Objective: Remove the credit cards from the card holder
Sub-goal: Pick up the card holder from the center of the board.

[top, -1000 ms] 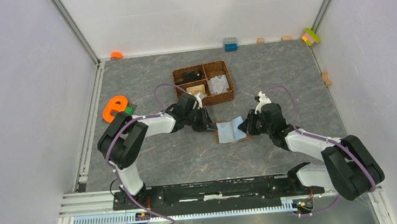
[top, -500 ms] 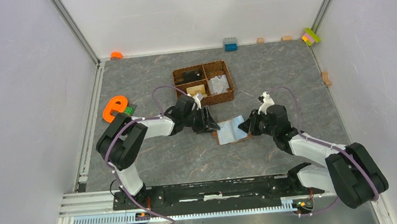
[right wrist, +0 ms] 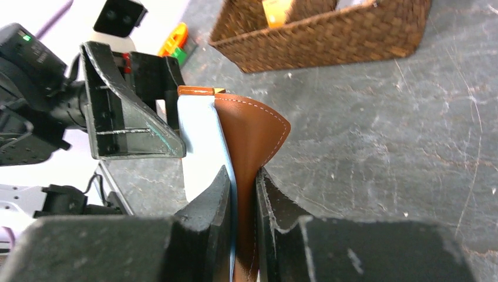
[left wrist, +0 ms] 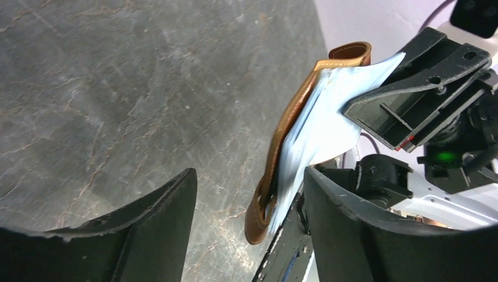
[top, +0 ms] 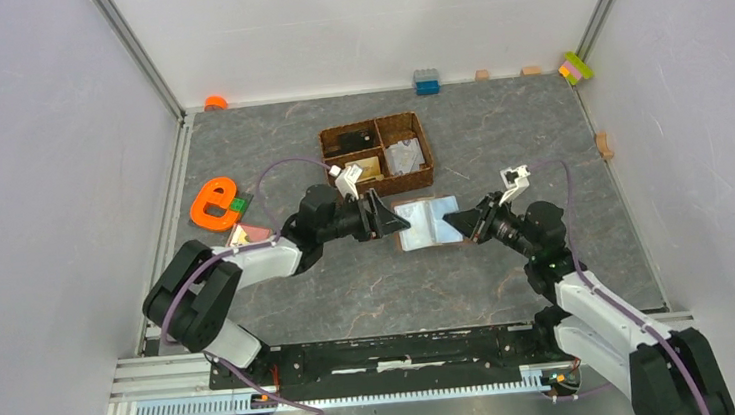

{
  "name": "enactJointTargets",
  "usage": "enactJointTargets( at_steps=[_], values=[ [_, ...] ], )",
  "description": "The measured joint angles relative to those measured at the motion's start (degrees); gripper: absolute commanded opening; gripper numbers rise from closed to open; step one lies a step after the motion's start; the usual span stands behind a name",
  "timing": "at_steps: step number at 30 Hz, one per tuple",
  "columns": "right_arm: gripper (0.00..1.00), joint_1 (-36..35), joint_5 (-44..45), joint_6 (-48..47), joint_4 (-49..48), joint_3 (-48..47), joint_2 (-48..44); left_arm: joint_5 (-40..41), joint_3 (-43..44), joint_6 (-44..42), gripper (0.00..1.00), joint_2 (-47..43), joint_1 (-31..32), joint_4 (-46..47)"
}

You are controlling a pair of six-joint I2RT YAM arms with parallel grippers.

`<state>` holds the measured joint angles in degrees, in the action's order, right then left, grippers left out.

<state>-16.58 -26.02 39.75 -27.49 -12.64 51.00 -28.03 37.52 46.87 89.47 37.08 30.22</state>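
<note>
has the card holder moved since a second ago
Yes. The card holder has shifted up the overhead view, nearer the woven basket, and is pinched in the right end effector.

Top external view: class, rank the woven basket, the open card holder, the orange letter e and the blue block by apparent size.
1. woven basket
2. card holder and orange letter e: too alike to rank
3. blue block

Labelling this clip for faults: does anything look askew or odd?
The wallet is off the table, open, pinched by one flap in the right gripper and bowed, not flat. The left gripper stands open about its other edge. Nothing looks spilled or damaged.
</note>
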Motion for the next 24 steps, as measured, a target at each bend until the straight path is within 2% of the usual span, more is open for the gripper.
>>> enactJointTargets(
  at_steps=[3, 5, 9, 15, 24],
  values=[
    [0.00, 0.92, -1.22, 0.74, -0.48, 0.13, -3.23, -0.87, -2.08, 0.52, 0.78, -1.86, 0.00, 4.11],
    [0.00, 1.49, -1.73, 0.98, -0.72, 0.13, -4.61, -1.51, -3.06, 0.72, 0.75, -3.10, 0.00, 6.58],
    [0.00, 2.21, -2.69, 1.46, -1.20, 0.13, -5.20, -3.85, -3.48, 1.99, 0.62, -3.61, 0.00, 12.33],
    [0.00, 2.67, -4.02, 2.45, -1.64, 0.26, -3.82, -8.61, -3.54, 5.90, 0.33, -2.58, 0.00, 21.03],
    [0.01, 2.75, -4.72, 2.38, -1.88, 0.37, -2.29, -9.64, -3.54, 7.23, 0.23, -1.36, -0.02, 22.08]
  ],
)
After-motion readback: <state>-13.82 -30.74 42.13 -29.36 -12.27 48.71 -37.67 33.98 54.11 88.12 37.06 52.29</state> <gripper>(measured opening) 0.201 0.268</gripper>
